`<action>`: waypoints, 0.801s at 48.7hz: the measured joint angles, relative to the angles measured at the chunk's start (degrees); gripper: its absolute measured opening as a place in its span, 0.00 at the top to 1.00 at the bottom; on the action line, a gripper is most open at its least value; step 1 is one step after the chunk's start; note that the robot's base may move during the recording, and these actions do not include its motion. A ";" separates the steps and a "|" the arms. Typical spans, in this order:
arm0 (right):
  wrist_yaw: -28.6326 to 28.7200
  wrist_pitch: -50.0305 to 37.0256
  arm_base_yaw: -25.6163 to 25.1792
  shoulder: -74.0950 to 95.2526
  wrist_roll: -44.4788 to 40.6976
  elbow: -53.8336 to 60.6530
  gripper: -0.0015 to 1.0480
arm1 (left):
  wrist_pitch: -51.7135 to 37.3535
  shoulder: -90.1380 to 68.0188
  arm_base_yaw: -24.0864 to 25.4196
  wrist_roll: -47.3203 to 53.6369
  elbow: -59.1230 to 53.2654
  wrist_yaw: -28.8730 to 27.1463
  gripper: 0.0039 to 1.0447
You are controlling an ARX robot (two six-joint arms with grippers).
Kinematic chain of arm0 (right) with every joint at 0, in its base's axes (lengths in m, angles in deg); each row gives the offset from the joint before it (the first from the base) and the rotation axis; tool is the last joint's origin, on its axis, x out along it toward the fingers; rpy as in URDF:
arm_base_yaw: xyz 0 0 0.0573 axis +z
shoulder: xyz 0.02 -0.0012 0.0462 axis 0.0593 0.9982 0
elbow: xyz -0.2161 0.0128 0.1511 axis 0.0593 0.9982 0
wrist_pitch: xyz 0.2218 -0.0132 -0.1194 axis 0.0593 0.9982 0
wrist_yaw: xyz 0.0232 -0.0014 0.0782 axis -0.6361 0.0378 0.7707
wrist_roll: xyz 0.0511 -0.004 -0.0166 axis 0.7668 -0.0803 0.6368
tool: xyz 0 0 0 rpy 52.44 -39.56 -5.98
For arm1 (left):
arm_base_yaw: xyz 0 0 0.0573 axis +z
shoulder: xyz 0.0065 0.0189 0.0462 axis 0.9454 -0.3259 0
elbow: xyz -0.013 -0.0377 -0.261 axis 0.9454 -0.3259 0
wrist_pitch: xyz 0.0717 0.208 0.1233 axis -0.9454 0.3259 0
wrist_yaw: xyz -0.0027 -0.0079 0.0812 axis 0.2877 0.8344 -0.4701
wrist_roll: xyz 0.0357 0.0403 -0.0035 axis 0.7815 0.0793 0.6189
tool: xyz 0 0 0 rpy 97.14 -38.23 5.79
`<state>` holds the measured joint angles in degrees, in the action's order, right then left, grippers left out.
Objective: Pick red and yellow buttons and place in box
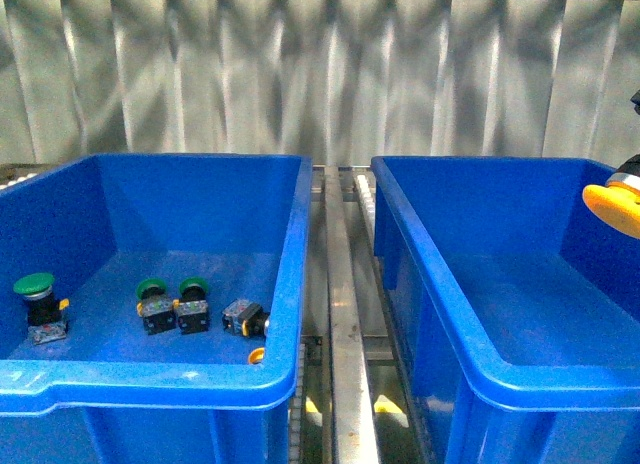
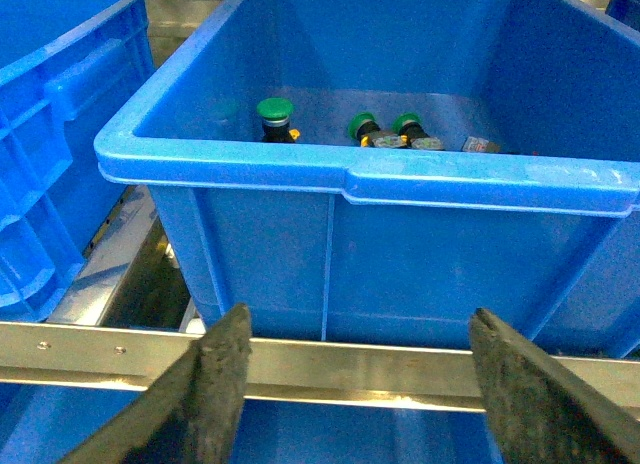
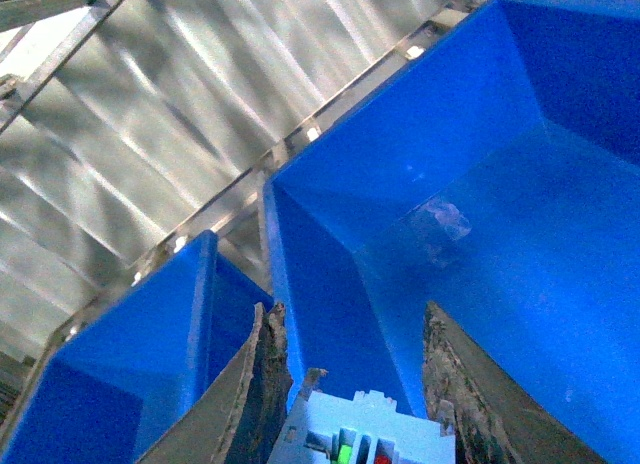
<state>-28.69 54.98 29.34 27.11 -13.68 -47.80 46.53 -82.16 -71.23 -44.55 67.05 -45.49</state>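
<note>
Right wrist view: right gripper (image 3: 350,384) clamped around yellow button (image 3: 365,434).

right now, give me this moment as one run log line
right gripper: shut on yellow button, over right box | left gripper: open, empty | left box: green buttons remain

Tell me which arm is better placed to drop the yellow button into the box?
Right: the right gripper holds the yellow button over the right box; the left gripper hangs open, empty.
</note>
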 joint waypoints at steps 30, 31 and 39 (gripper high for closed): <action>-1.05 -0.70 0.17 -1.60 -1.29 0.81 0.70 | 0.00 0.00 0.00 0.11 0.00 0.00 0.07; -1.05 -0.57 0.11 -1.70 -0.79 0.87 0.70 | 0.00 0.00 0.00 0.11 0.02 0.00 0.07; -0.59 -0.15 -0.63 -2.25 0.70 1.20 0.70 | 0.00 0.00 0.00 0.11 0.02 -0.20 0.07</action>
<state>-29.28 54.82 28.70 24.86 -12.98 -46.60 46.53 -82.16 -71.23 -44.44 67.07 -45.69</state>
